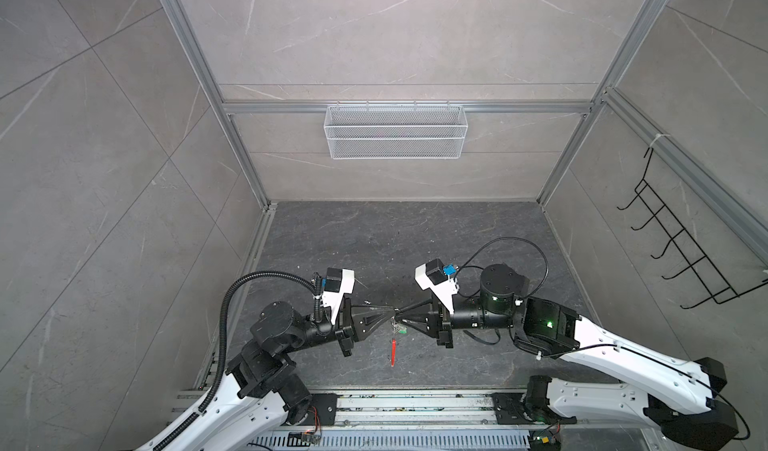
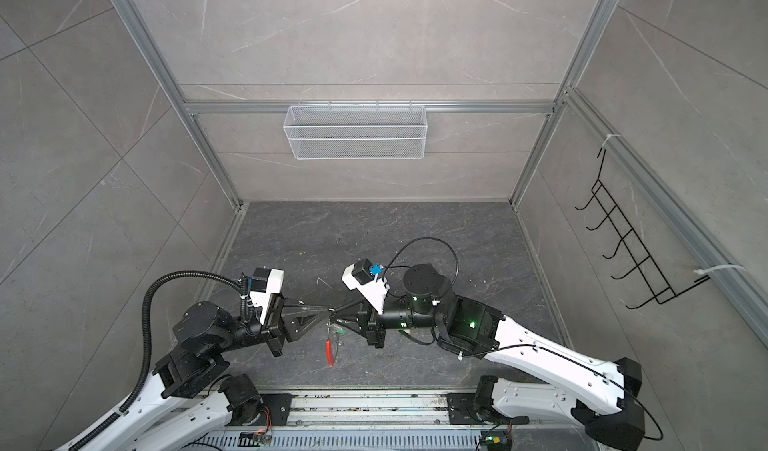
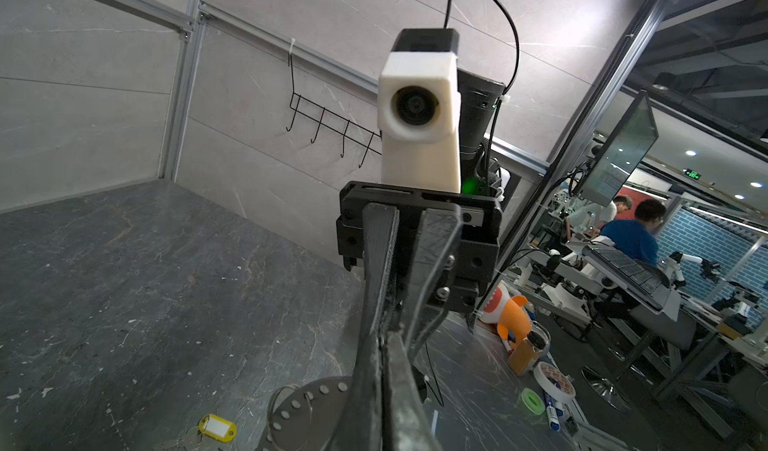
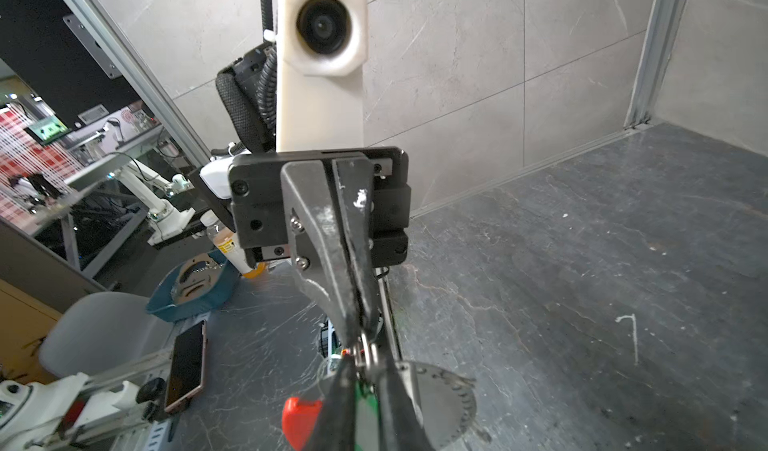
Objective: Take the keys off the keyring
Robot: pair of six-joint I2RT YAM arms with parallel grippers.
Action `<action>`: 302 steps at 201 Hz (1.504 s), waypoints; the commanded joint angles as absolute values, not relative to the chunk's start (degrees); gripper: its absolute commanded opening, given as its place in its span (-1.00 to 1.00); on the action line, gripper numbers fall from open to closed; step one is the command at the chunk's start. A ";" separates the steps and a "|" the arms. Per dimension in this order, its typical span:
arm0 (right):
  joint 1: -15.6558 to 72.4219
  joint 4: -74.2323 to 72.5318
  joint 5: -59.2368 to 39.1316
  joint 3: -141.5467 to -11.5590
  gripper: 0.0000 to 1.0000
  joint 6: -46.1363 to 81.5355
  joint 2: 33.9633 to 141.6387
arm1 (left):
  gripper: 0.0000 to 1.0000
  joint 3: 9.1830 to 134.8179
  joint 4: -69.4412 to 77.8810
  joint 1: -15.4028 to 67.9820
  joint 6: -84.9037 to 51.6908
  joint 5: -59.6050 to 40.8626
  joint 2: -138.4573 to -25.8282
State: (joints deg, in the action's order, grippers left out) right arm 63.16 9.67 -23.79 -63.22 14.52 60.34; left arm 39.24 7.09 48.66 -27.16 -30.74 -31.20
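One thin grey keyring [image 1: 393, 336] w/ red tag [image 2: 330, 351]

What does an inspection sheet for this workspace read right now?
Surface: dark table, scuffed.
Job's things: keyring hangs below the jaws, green key near its top; yellow key lies on the table.
Clutter: tape, marker, bottle, tray and phone along the edge.
Grippers: right gripper shut on the keyring; left gripper shut tip to tip with it, hold unclear.
Cables: conduit and cable clear of the keys.
Surroundings: basket and hook rack on the walls.
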 commanded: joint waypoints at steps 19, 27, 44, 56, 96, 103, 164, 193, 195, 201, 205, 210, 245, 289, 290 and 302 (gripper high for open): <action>63.46 9.06 -24.51 -63.15 -1.00 14.95 60.30 | -1.00 41.33 9.88 48.81 -26.74 -31.47 -31.24; 63.38 10.15 -24.19 -63.33 -1.00 14.70 59.96 | -1.00 42.05 8.25 48.80 -26.59 -31.46 -31.27; 62.89 14.25 -24.66 -64.36 -1.00 13.84 59.42 | -0.86 43.99 3.32 48.79 -25.75 -31.55 -31.27; 61.67 18.51 -26.61 -65.78 -1.00 12.70 59.61 | -0.61 45.65 -1.11 48.78 -24.66 -31.70 -31.14; 57.47 31.77 -32.37 -70.82 -1.00 8.61 61.36 | -0.46 53.68 -17.51 48.78 -19.91 -36.37 -35.39; 57.02 33.66 -33.09 -71.92 -1.00 7.78 61.88 | -0.46 54.78 -19.55 48.81 -19.28 -37.13 -36.43; 56.58 47.26 -37.52 -81.92 -1.00 1.80 67.68 | -0.43 59.64 -25.48 48.79 -16.78 -42.08 -43.29; 56.60 49.44 -37.72 -83.53 -1.00 0.90 68.94 | -0.46 60.27 -25.58 48.78 -16.92 -43.51 -44.58; 56.60 49.51 -37.71 -83.57 -1.00 0.86 69.03 | -0.46 60.31 -25.53 48.82 -16.93 -43.51 -44.70; 56.60 49.72 -37.88 -83.79 -1.00 0.74 69.16 | -0.48 60.44 -25.66 48.78 -16.96 -43.38 -44.89; 56.60 49.82 -37.88 -83.85 -1.00 0.74 69.29 | -0.47 60.48 -25.72 48.81 -17.04 -43.26 -44.93; 56.67 49.87 -37.88 -83.99 -1.00 0.62 69.41 | -0.47 60.53 -25.71 48.82 -17.03 -43.29 -45.14; 56.60 50.35 -37.89 -84.85 -1.00 0.48 70.30 | -0.55 60.87 -25.08 48.79 -17.53 -44.18 -46.13; 56.60 49.78 -36.81 -85.86 -1.00 0.70 70.57 | -0.57 60.54 -24.83 48.81 -18.08 -44.56 -46.61; 56.60 49.77 -36.82 -85.87 -1.00 0.70 70.57 | -0.57 60.46 -24.76 48.84 -18.09 -44.56 -46.60; 56.60 49.41 -36.78 -86.02 -1.00 0.90 70.74 | -0.57 60.21 -24.23 48.78 -18.36 -44.57 -46.39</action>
